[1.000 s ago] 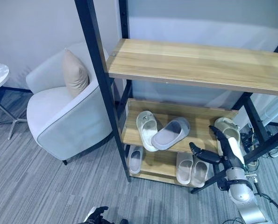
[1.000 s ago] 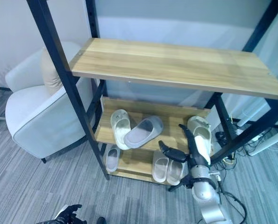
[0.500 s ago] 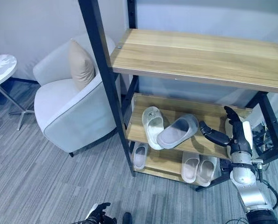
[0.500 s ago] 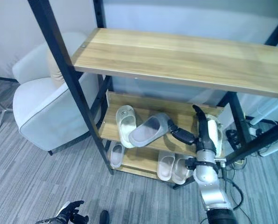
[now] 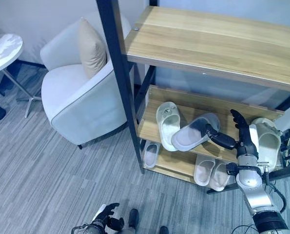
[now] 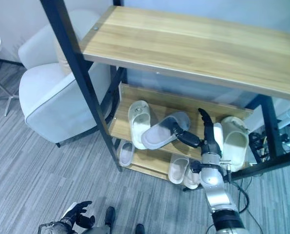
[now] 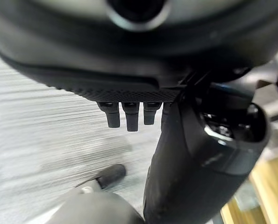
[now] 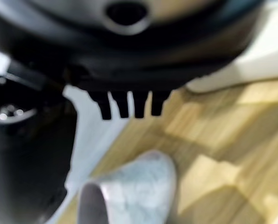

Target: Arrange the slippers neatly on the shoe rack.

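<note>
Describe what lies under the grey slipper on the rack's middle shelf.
The grey slipper lies tilted across a white slipper, its lower end on the wooden middle shelf. The part of the white slipper beneath it is hidden. The right hand is beside it, fingers straight.

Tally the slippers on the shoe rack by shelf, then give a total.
Middle shelf: 3 slippers, namely one white, one grey, one pale at the right end.
Bottom shelf: 3 slippers, namely one alone, a pair.
Total: 6.
</note>
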### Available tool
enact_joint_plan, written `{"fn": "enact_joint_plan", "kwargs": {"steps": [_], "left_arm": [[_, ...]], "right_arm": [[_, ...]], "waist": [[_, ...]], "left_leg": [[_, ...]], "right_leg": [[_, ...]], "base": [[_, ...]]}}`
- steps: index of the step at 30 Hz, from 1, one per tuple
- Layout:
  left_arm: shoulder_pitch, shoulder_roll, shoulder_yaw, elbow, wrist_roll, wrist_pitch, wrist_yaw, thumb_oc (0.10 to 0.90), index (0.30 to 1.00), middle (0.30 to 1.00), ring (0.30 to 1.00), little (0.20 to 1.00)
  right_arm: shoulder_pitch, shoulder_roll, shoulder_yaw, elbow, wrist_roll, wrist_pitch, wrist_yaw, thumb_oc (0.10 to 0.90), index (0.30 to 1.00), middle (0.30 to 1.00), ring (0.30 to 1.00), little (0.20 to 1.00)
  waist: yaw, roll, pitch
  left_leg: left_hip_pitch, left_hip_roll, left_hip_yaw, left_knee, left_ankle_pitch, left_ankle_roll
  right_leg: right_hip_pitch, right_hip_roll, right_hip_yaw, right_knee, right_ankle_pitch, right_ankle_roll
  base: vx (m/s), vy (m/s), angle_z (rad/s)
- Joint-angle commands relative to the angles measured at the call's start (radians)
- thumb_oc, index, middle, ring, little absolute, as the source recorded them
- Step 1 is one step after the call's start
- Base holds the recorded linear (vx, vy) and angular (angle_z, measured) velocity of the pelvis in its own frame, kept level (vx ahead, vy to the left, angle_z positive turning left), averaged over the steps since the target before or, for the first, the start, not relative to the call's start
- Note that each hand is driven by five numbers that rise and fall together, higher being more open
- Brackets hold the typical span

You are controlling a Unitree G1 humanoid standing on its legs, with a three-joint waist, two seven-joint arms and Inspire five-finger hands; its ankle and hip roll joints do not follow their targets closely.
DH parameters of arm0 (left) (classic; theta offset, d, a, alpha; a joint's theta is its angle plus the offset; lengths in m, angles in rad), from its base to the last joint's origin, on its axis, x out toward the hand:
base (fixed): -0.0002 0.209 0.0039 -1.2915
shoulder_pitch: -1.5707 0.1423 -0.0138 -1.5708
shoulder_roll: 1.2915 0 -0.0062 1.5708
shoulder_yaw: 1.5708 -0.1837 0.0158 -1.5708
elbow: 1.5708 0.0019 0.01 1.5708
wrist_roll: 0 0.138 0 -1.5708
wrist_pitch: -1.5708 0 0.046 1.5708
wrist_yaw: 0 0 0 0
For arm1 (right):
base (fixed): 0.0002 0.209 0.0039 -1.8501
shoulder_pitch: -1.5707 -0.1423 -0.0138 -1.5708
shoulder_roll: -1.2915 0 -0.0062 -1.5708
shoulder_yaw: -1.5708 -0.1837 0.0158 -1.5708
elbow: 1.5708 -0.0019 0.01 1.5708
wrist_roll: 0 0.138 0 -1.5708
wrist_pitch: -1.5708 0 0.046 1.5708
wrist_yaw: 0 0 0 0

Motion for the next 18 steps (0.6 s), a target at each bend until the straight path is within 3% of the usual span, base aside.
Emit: {"fn": "enact_joint_plan", "kwargs": {"steps": [1, 8, 18], "left_arm": [[0.045, -0.067, -0.075, 0.128, 0.032, 0.012, 0.001, 0.800, 0.900, 0.900, 0.900, 0.900], [0.012, -0.062, -0.050, 0.130, 0.017, 0.019, 0.007, 0.800, 0.900, 0.900, 0.900, 0.900], [-0.011, -0.058, -0.039, 0.119, 0.010, 0.029, 0.003, 0.800, 0.900, 0.900, 0.900, 0.900]], "right_arm": [[-0.089, -0.068, -0.079, -0.108, 0.000, -0.095, -0.048, 0.800, 0.900, 0.900, 0.900, 0.900], [-0.064, -0.072, -0.060, -0.092, -0.047, -0.054, -0.036, 0.800, 0.900, 0.900, 0.900, 0.900], [-0.028, -0.053, -0.050, -0.067, -0.087, -0.019, -0.026, 0.800, 0.900, 0.900, 0.900, 0.900]], "waist": [[0.035, -0.012, -0.013], [0.035, -0.031, 0.003], [0.025, -0.029, -0.004]], "left_leg": [[0.064, 0.019, 0.022, 0.003, -0.119, -0.009], [0.046, 0.016, 0.021, 0.003, -0.116, -0.008], [0.064, 0.014, 0.025, 0.003, -0.128, -0.006]], "right_leg": [[-0.083, -0.051, 0.020, 0.004, 0.050, 0.106], [-0.103, -0.053, 0.016, 0.004, 0.054, 0.107], [-0.094, -0.058, 0.016, 0.004, 0.052, 0.108]], "base": [[0.01, 0.004, 0.03], [-0.01, 0.004, 0.01], [0.00, 0.000, 0.00]]}}
